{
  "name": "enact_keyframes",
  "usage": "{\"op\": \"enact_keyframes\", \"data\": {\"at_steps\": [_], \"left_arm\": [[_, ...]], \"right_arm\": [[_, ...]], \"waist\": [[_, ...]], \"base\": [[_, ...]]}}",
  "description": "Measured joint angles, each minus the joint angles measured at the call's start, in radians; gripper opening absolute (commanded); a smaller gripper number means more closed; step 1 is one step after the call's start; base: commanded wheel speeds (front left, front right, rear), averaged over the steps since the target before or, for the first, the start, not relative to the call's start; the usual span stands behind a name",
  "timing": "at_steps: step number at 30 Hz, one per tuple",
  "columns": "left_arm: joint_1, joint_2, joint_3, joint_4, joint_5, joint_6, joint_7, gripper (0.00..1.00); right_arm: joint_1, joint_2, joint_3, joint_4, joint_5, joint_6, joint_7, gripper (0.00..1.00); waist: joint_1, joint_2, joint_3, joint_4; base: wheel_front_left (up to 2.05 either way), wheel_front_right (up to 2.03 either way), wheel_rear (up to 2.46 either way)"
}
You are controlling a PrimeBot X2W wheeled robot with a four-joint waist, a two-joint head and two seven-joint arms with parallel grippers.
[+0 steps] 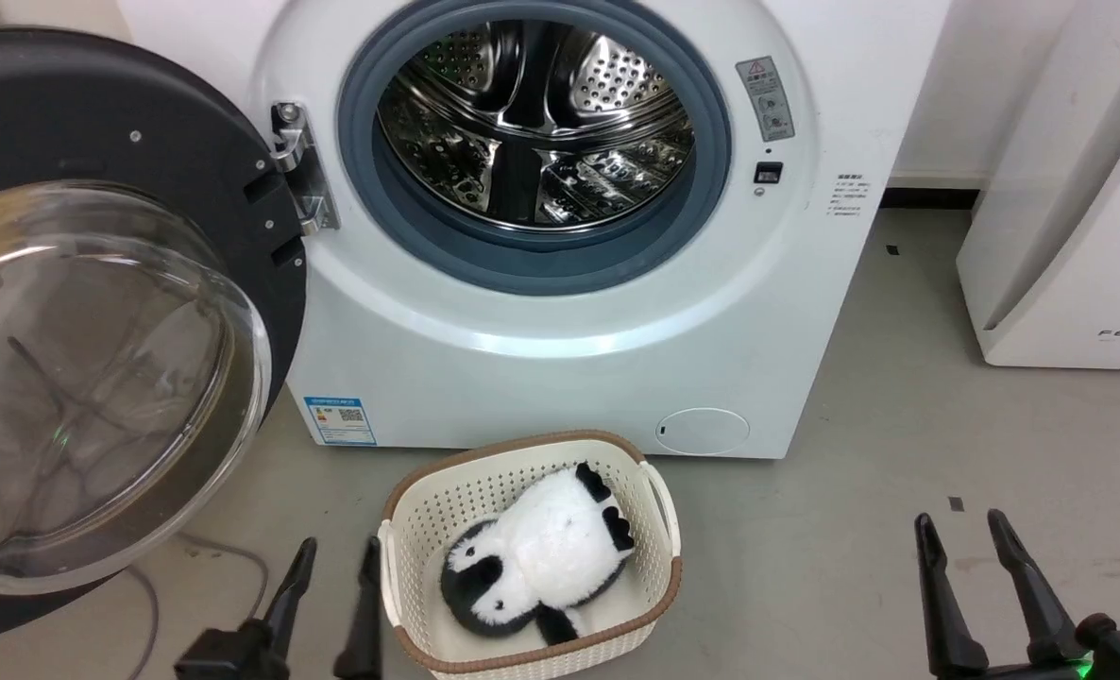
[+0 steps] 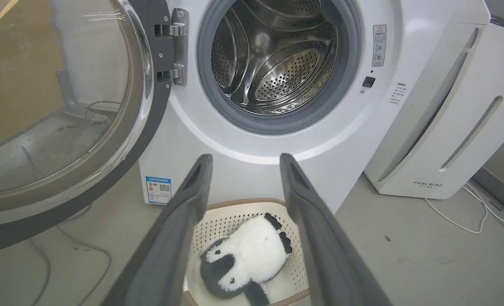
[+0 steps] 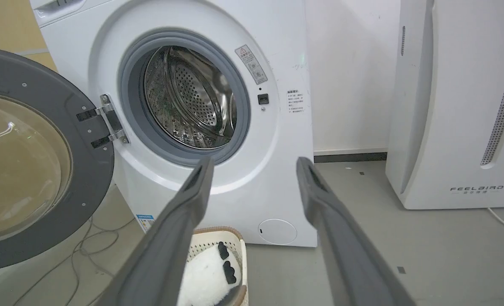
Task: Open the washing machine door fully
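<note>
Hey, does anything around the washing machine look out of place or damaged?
Nothing looks damaged or spilled. Mildly odd: a plush panda lies in the basket, and loose cables trail on the floor beneath the open washing machine door.

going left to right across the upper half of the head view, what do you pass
washing machine door → metal hinge → steel drum → warning label → white appliance
</note>
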Motion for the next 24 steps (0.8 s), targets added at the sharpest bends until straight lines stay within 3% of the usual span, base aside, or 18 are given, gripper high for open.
{"op": "enact_keyframes", "data": {"at_steps": [4,13,20,21,24], "left_arm": [[0.019,-0.007,-0.010,-0.015,0.085,0.025,0.000,1.00],[0.023,-0.011,0.002,-0.028,0.149,0.031,0.000,1.00],[0.023,-0.019,0.014,-0.026,0.158,0.027,0.000,1.00],[0.023,-0.019,0.014,-0.025,0.157,0.026,0.001,0.00],[0.023,-0.018,0.013,-0.025,0.157,0.026,0.002,0.00]], "right_arm": [[0.001,0.013,-0.035,0.006,-0.065,0.000,0.000,1.00],[0.002,0.025,-0.052,0.041,-0.162,0.000,0.000,1.00],[0.002,0.031,-0.054,0.046,-0.166,0.000,0.000,1.00],[0.002,0.031,-0.054,0.046,-0.166,0.000,0.000,0.00],[0.001,0.031,-0.054,0.046,-0.167,0.000,0.001,0.00]], "waist": [[0.0000,0.0000,0.002,-0.012],[0.0001,0.0000,0.009,-0.017],[0.0001,0.0000,0.016,-0.008],[0.0001,0.0000,0.016,-0.007],[0.0001,0.0000,0.016,-0.007]], "base": [[0.00,0.00,0.00],[0.00,0.00,0.00],[0.00,0.00,0.00],[0.00,0.00,0.00],[0.00,0.00,0.00]]}}
